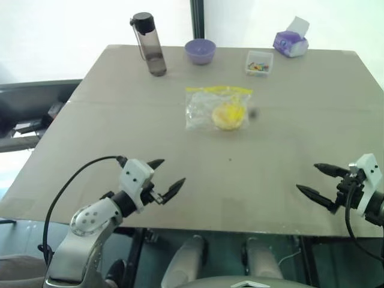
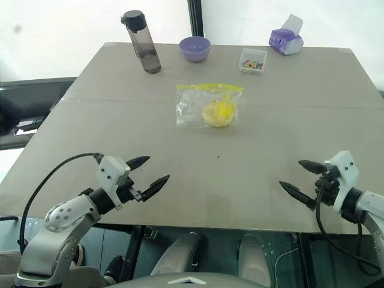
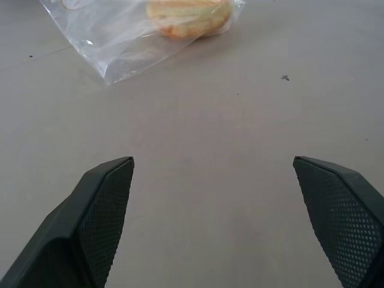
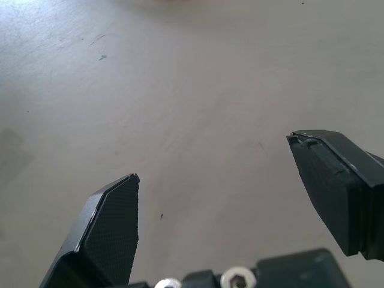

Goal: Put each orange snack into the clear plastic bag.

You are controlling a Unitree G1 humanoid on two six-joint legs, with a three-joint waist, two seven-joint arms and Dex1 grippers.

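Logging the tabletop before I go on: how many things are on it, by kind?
Orange snack, inside the bag: 1
Clear plastic bag: 1
Dark water bottle: 1
Purple bowl: 1
Small clear box of colourful bits: 1
Purple tissue pack: 1
Total: 6

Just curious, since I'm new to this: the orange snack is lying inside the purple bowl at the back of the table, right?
Not quite. The orange snack lies inside the clear plastic bag mid-table; the purple bowl stands apart at the back, as the left eye view shows.
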